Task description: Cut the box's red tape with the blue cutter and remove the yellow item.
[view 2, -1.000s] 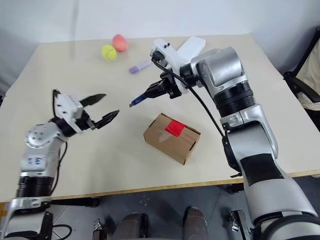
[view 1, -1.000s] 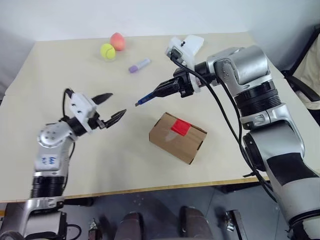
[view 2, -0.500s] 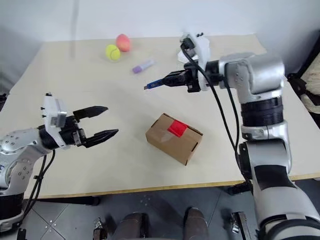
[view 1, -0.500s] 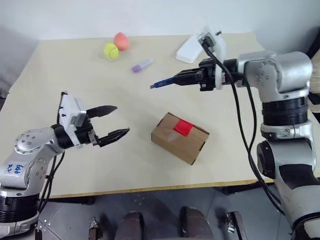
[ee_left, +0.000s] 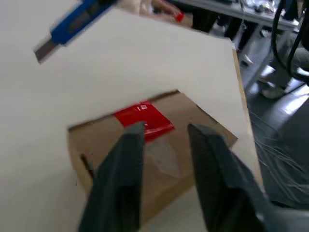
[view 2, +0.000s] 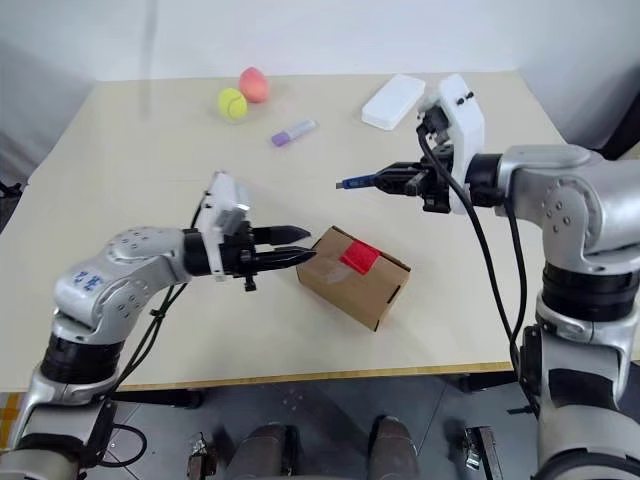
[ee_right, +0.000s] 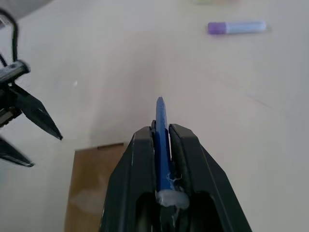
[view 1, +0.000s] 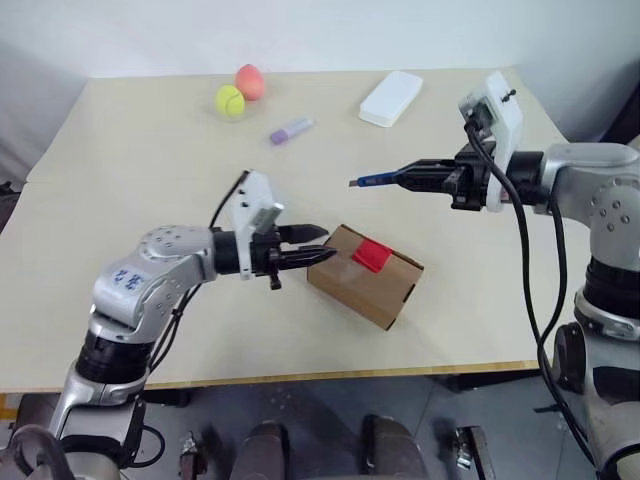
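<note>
Resting on the table (view 1: 150, 150), the box (view 1: 365, 275) shows no readable writing, its red tape (view 1: 370, 255) facing up. At the box's near-left edge the left gripper (view 1: 312, 246) is narrowly parted, empty. Above the box, the right gripper (view 1: 425, 178) clenches the blue cutter (view 1: 385, 180).

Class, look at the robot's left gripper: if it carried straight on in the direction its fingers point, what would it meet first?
The left gripper points at the box and would most likely meet its near upper edge first, just short of the red tape. Whether the fingertips already touch the cardboard is unclear.
</note>
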